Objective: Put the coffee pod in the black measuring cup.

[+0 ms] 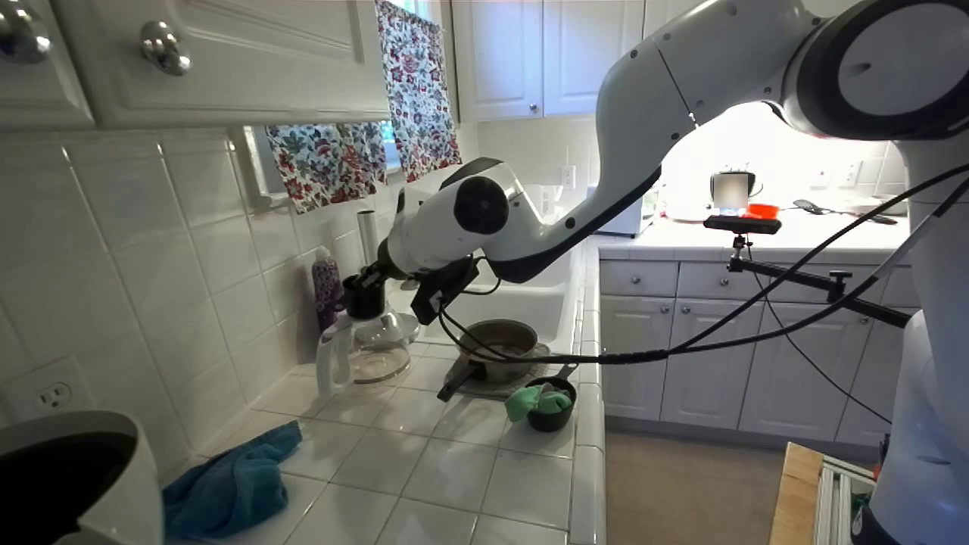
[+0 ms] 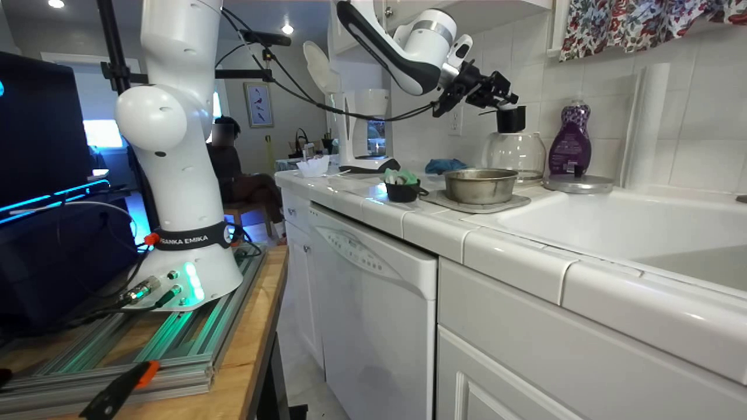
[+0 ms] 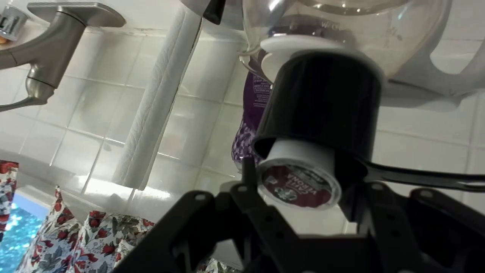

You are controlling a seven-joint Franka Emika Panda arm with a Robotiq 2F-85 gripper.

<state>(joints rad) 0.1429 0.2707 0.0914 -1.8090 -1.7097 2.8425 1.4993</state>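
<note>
On the white tiled desk [image 1: 447,469], a crumpled blue cloth [image 1: 235,484] is noted toward the left in an exterior view. Next, a purple bottle [image 1: 325,286] is seen near the wall [image 1: 250,250], partly hidden by the handle side of a glass carafe [image 1: 381,344]. The black measuring cup [image 3: 322,102] is held up by the carafe: it is stood upright on top, mouth upward. At that mouth the coffee pod [image 3: 297,185], red-lidded and tilted, is pinched between the fingers of the tool [image 3: 299,178]; its lower part is contained within the cup, its lidded end outside the rim. Whether the cup's inner wall is touched cannot be told. Further right, a metal pan [image 1: 500,352] is set on a grey mat [image 2: 516,203]. Just beside it, a small black vessel [image 1: 551,421] is filled with green material [image 1: 522,403].
</note>
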